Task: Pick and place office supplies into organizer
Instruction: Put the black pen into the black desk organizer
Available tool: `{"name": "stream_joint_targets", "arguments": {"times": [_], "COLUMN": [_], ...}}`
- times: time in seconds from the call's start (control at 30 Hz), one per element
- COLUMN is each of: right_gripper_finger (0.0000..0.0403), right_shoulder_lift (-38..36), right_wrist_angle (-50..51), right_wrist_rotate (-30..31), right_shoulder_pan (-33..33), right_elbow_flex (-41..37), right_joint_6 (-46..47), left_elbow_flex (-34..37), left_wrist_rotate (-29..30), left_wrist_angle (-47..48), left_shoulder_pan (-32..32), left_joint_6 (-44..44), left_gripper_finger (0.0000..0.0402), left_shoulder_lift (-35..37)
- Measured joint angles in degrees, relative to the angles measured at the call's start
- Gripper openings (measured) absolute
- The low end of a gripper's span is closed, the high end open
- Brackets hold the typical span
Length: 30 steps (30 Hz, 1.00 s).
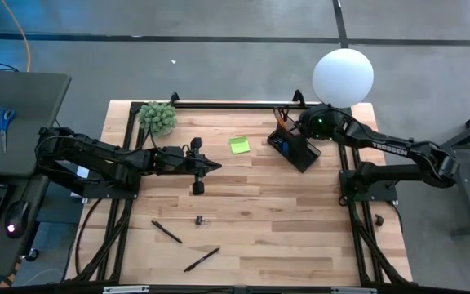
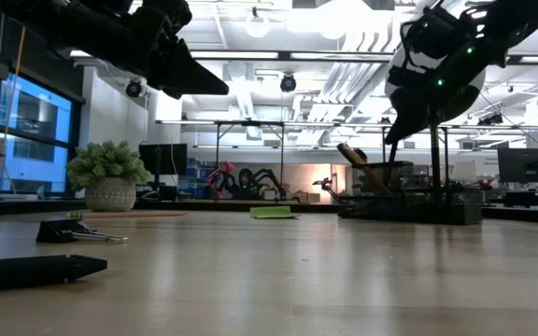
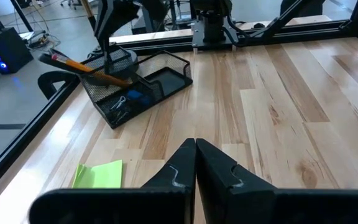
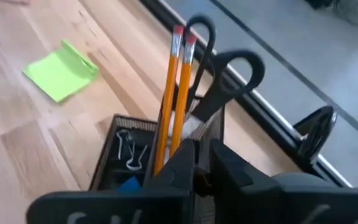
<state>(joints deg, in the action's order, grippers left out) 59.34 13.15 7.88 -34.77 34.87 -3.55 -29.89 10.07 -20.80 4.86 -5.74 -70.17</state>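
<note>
The black mesh organizer (image 1: pixel 296 152) (image 3: pixel 160 78) stands at the table's far right. It holds two orange pencils (image 4: pixel 176 93), black-handled scissors (image 4: pixel 229 78), a small blue piece (image 3: pixel 139 98) and wire clips (image 4: pixel 129 152). My right gripper (image 4: pixel 202 150) (image 1: pixel 297 132) hangs just over its tall compartment, beside the pencils and scissors, its fingers a narrow gap apart. My left gripper (image 3: pixel 196 147) (image 1: pixel 216 167) is shut and hovers above mid-table. The lime-green sticky-note pad (image 1: pixel 239 144) (image 3: pixel 98 174) lies flat between the two grippers. Two black pens (image 1: pixel 167 232) (image 1: pixel 201 259) and a binder clip (image 1: pixel 198 220) (image 2: pixel 68 231) lie near the front.
A white globe lamp (image 1: pixel 343 76) stands right behind the organizer. A potted plant (image 1: pixel 158 117) sits at the far left corner. Bare wood spreads across the middle and right front of the table (image 1: pixel 300 229).
</note>
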Motion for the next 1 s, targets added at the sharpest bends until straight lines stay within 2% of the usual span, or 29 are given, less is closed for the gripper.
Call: {"name": "stream_joint_targets", "arguments": {"times": [0.23, 0.37, 0.53, 0.6, 0.7, 0.77, 0.87, 1.0], "right_gripper_finger": [0.0023, 0.0017, 0.002, 0.0021, 0.002, 0.0019, 0.002, 0.0022], "right_shoulder_lift": [-6.42, -10.21, -13.27, -14.09, -14.05, -13.58, -12.79, -11.82], "right_wrist_angle": [4.68, 7.86, 8.27, 7.62, 7.46, 5.89, 0.0, -7.84], "right_wrist_rotate": [0.43, 0.57, 1.83, 3.58, 5.35, 5.43, 4.57, 5.53], "right_shoulder_pan": [4.1, 9.54, 17.19, 20.27, 24.46, 27.45, 32.06, 38.04], "right_elbow_flex": [5.81, 10.26, 13.1, 13.19, 12.99, 12.92, 12.94, 12.94], "right_joint_6": [1.67, 3.15, 4.8, 4.99, 5.52, 5.55, 4.88, 1.49], "left_elbow_flex": [0.0, 0.0, -0.03, -0.05, -0.25, -0.97, -3.58, -8.74], "left_wrist_rotate": [0.0, -1.65, -9.53, -11.03, -13.52, -17.35, -24.72, -32.64], "left_wrist_angle": [-0.88, -7.12, -25.88, -33.72, -43.46, -47.56, -51.14, -53.27], "left_shoulder_pan": [0.0, 0.03, 0.06, 0.85, 3.64, 6.09, 9.47, 11.75], "left_joint_6": [2.01, 2.81, 3.04, 3.49, 6.54, 9.27, 14.02, 20.22], "left_gripper_finger": [0.0003, 0.0003, 0.0003, 0.0003, 0.0003, 0.0007, 0.0032, 0.0098], "left_shoulder_lift": [-1.37, -4.71, -13.08, -16.8, -21.29, -23.91, -27.69, -31.38]}}
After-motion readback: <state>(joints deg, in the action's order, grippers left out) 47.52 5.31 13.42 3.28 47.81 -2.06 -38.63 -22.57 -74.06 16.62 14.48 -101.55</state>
